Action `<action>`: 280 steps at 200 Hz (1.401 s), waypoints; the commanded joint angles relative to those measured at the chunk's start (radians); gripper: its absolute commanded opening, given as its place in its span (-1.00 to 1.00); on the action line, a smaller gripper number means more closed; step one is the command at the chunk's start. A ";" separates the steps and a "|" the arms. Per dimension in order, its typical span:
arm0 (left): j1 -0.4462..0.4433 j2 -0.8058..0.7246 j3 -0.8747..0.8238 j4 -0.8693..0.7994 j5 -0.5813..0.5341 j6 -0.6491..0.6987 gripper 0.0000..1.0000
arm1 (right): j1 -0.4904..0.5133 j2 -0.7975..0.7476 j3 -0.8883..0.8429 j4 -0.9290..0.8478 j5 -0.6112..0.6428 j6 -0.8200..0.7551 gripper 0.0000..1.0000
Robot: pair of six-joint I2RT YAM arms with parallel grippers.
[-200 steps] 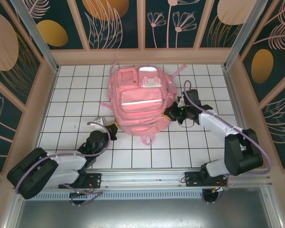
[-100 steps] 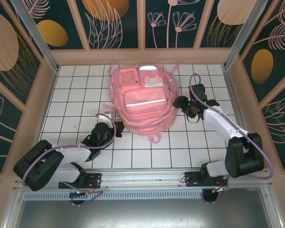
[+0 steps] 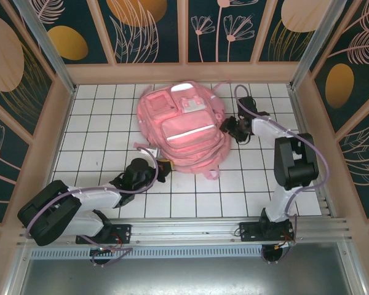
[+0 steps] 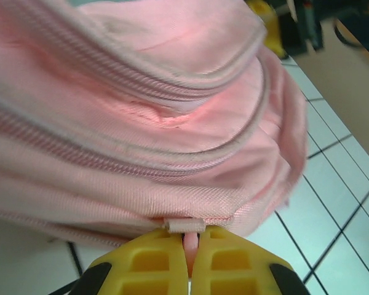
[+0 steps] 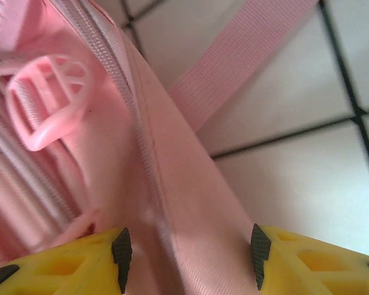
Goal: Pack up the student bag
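Left gripper (image 4: 189, 249), nearest: jaws clenched on the small pink webbing tab (image 4: 185, 225) at the bottom seam of the student bag (image 3: 181, 129). The bag lies front-up on the tiled worktop (image 3: 98, 123), middle to back. Right gripper (image 5: 187, 252) at the bag's right flank: jaws parted, straddling the side panel beside a zip (image 5: 124, 92). Probably not pinched yet; the overhead view is blurred. Advice: hold the tab as a fixed anchor, no tugging. The right should bite fabric only, clear of the loose strap (image 5: 252, 52), then pull gently against the anchor.
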 commanded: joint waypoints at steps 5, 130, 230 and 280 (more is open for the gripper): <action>-0.026 0.049 0.077 0.017 0.104 0.012 -1.00 | 0.044 0.007 0.089 -0.027 0.037 -0.015 0.16; -0.026 -0.032 0.058 0.037 0.006 -0.013 -1.00 | 0.269 -0.534 -0.566 0.376 -0.217 0.458 0.24; -0.026 -0.046 0.050 0.030 -0.026 -0.019 -1.00 | 0.322 -0.636 -0.595 0.299 -0.137 0.535 0.06; -0.026 -0.030 0.063 0.029 -0.017 -0.018 -1.00 | 0.398 -0.621 -0.675 0.411 -0.182 0.656 0.11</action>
